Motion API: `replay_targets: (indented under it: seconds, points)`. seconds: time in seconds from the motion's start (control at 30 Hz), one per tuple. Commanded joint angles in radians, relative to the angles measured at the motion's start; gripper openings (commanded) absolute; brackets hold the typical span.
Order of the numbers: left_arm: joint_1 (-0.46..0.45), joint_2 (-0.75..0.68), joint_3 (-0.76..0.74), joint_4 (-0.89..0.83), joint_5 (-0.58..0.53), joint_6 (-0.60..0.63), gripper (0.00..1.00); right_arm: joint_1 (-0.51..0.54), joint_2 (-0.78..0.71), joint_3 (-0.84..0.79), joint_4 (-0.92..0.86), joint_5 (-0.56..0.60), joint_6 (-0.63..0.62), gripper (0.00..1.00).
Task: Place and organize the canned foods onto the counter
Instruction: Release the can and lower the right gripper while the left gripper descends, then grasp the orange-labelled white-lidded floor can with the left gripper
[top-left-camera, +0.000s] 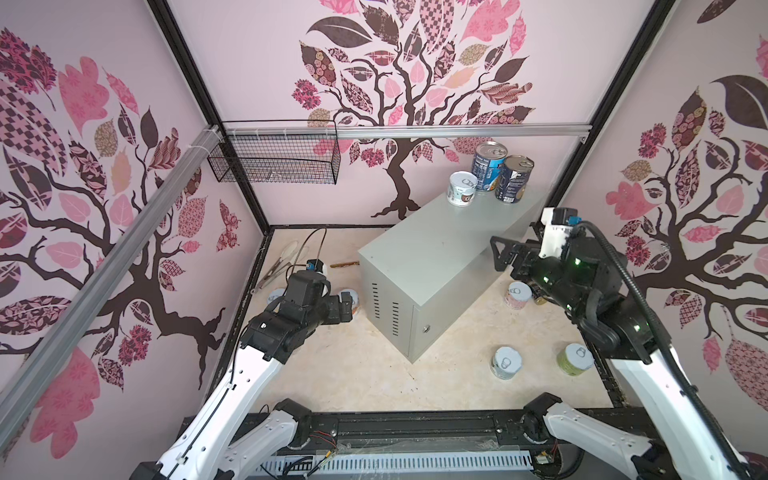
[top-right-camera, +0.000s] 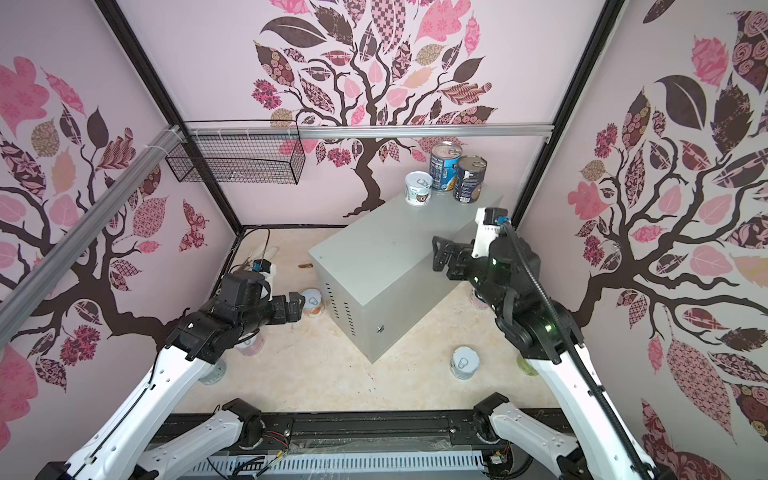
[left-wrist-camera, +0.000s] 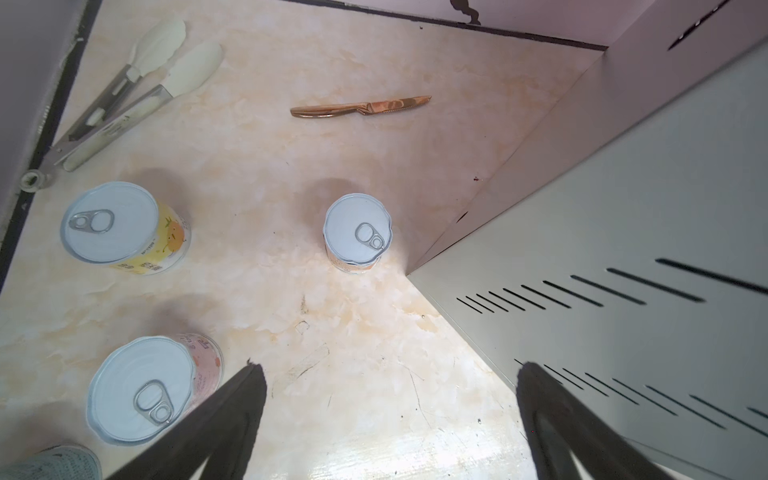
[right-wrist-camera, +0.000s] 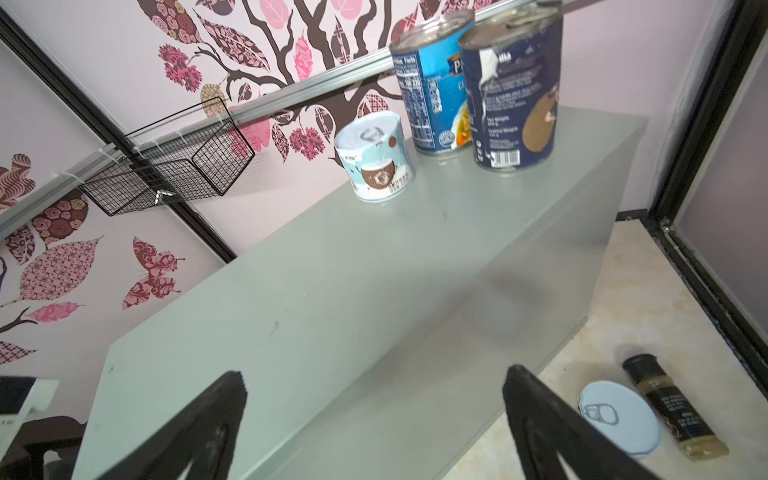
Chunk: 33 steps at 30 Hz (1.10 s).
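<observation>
On the counter (top-left-camera: 436, 249), far end | three cans (top-left-camera: 462, 189) are set | left gripper (left-wrist-camera: 390, 365), right gripper (right-wrist-camera: 374, 371) held wide, empty | next: another can (left-wrist-camera: 357, 232) is to be gripped

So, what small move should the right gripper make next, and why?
Probably pull back from the counter and lower toward the can beside the jar. The right gripper hangs open and empty over the counter, and that can stands on the table nearest to it.

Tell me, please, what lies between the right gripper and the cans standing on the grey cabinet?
Nothing: in the right wrist view only bare cabinet top separates the open right gripper from the short can, the blue can and the dark can.
</observation>
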Motion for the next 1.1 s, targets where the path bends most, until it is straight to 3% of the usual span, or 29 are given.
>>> replay_targets:
  seconds: [0.0, 0.37, 0.7, 1.07]
  points:
    - [0.017, 0.041, 0.036, 0.002, 0.101, 0.015, 0.98, -0.001, -0.115, -0.129, 0.021, 0.028, 0.065, 1.0]
    - [0.067, 0.292, 0.077, 0.073, 0.063, 0.027, 0.98, 0.0, -0.481, -0.577, 0.011, 0.087, 0.233, 1.0]
    - [0.13, 0.478, 0.125, 0.136, 0.016, 0.025, 0.98, -0.002, -0.474, -0.766, 0.146, -0.001, 0.293, 1.0]
    - [0.169, 0.637, 0.098, 0.288, 0.081, -0.046, 0.98, -0.027, -0.46, -0.844, 0.229, -0.004, 0.257, 1.0]
